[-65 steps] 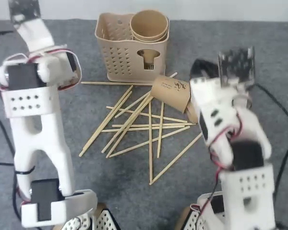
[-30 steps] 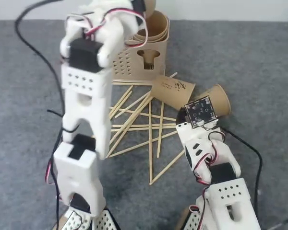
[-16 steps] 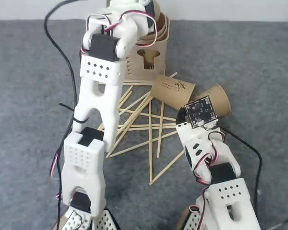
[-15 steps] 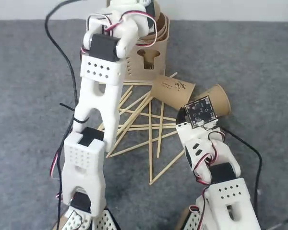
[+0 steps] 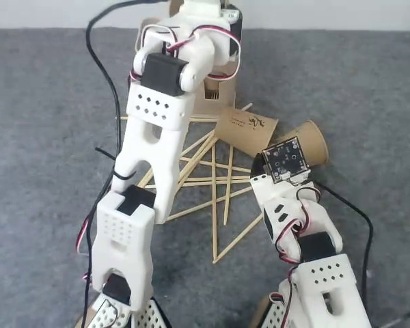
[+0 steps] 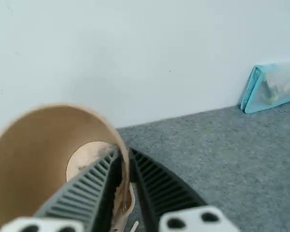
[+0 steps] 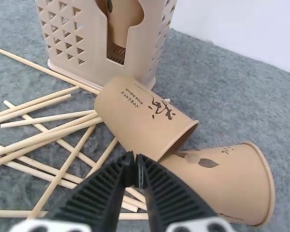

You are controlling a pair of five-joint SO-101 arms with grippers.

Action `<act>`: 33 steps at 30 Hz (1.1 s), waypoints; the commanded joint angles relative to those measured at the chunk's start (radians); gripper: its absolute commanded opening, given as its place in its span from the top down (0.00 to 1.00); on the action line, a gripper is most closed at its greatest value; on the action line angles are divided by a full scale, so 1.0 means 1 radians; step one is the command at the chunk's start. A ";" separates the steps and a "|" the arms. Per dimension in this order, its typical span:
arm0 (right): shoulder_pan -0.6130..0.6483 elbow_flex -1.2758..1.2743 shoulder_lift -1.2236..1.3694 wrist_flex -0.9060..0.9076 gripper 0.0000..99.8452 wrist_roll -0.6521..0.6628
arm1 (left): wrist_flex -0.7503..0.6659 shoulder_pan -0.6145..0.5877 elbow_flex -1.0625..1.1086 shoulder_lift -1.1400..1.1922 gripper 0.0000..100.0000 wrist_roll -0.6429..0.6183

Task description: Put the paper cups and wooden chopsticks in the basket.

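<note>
Two toppled cups before the basket

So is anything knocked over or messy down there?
Yes. A paper cup lies tipped on its side by the basket. A second cup is tipped over right beside it. The wooden chopsticks are scattered criss-cross on the grey mat rather than sitting in the basket.
</note>
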State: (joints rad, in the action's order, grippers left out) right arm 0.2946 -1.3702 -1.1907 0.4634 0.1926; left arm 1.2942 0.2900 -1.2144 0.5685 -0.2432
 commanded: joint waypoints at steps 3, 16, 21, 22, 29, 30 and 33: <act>0.002 0.006 -0.027 -0.022 0.99 0.021 | -0.006 -0.028 -0.041 -0.069 0.90 0.015; -0.004 0.006 -0.030 -0.022 0.99 0.021 | 0.069 -0.103 -0.120 -0.164 0.86 -0.021; -0.108 0.054 -0.027 -0.012 0.99 -0.057 | 0.344 -0.101 -0.193 -0.301 0.86 -0.031; -0.140 0.077 -0.022 0.013 0.99 -0.112 | 0.402 -0.104 -0.194 -0.321 0.86 -0.031; -0.170 0.215 -0.019 0.239 0.98 -0.270 | 0.462 -0.216 0.197 -0.420 0.86 -0.084; -0.174 0.229 -0.019 0.269 0.96 -0.285 | 0.462 -0.221 0.280 -0.437 0.86 -0.083; -0.179 0.288 -0.019 0.363 0.93 -0.301 | 0.457 -0.216 0.509 -0.486 0.86 -0.081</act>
State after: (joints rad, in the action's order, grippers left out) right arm 0.1304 -1.1753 -1.1937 0.7518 -0.0806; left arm 1.7223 0.0798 -0.9076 0.1680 -0.3092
